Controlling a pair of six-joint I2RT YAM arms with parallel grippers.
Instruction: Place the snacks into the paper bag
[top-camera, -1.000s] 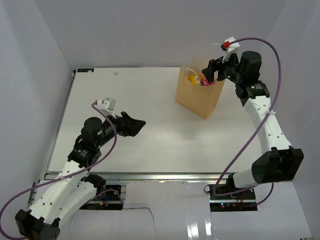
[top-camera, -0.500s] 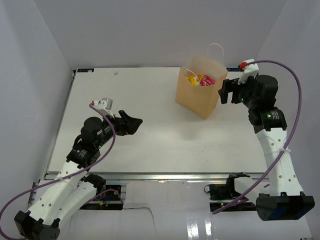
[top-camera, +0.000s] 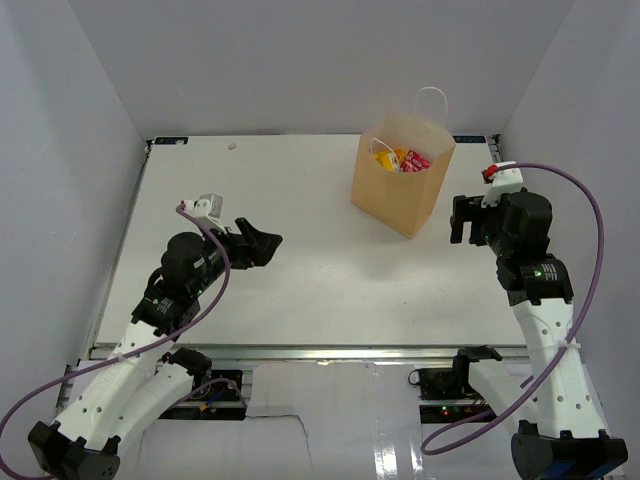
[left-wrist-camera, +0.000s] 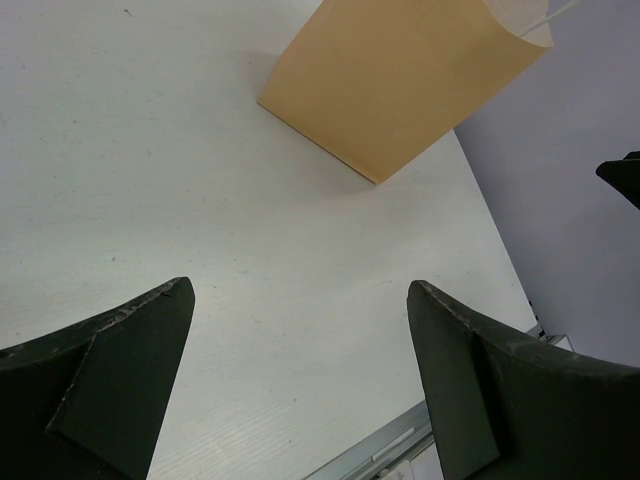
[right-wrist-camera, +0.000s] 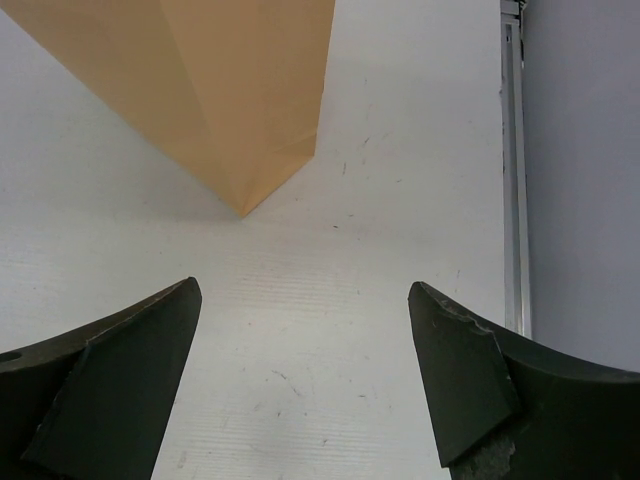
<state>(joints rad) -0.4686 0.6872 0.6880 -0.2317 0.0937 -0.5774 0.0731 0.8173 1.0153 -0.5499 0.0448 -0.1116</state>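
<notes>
The tan paper bag (top-camera: 400, 185) stands upright at the back right of the table, a white loop handle above its mouth. Orange, yellow and red-pink snacks (top-camera: 402, 160) show inside its open top. My right gripper (top-camera: 462, 220) hangs open and empty just right of the bag and nearer to me, apart from it. In the right wrist view the paper bag (right-wrist-camera: 215, 85) has its lower corner ahead of the spread fingers (right-wrist-camera: 130, 370). My left gripper (top-camera: 262, 243) is open and empty over the left-middle table; its wrist view has the bag (left-wrist-camera: 400, 75) far ahead.
A metal rail (right-wrist-camera: 512, 170) runs along the table's right edge, close beside my right gripper. White walls enclose the table on the back and both sides. The table's near edge (left-wrist-camera: 380, 445) shows below my left gripper's fingers.
My right gripper has drawn back from the bag's mouth, moving right and toward the near side, with its jaws now wide. The left arm has barely shifted.
</notes>
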